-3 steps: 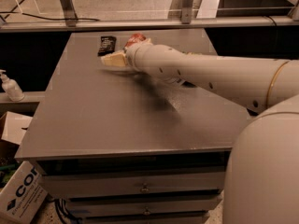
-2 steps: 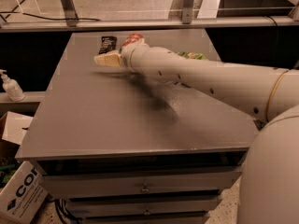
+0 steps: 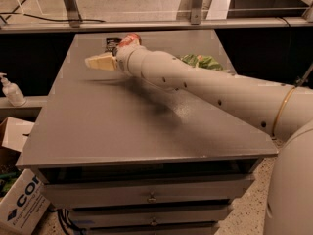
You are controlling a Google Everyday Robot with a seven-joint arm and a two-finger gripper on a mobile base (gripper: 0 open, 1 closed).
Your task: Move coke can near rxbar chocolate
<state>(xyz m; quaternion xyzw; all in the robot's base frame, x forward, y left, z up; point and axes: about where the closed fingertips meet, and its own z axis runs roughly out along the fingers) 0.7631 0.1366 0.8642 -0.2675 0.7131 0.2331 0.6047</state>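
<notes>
Since a second ago the gripper [image 3: 100, 61] has slid left over the table [image 3: 98, 126], and the can [image 3: 128, 39] has shifted left too. Whether the jaws are open or closed, I cannot tell. The can sits behind the jaws and to their right, partly hidden by the wrist. It is just beside the bar [image 3: 112, 43], which lies straight behind the jaws. A green bag [image 3: 201, 61] lies well to their right.

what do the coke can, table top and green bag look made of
Coke can: likely painted aluminium, red with a pale end. Table: probably matte grey-painted metal. Green bag: crinkled, likely plastic film. The end effector hangs beside the can, over the table's far side.
</notes>
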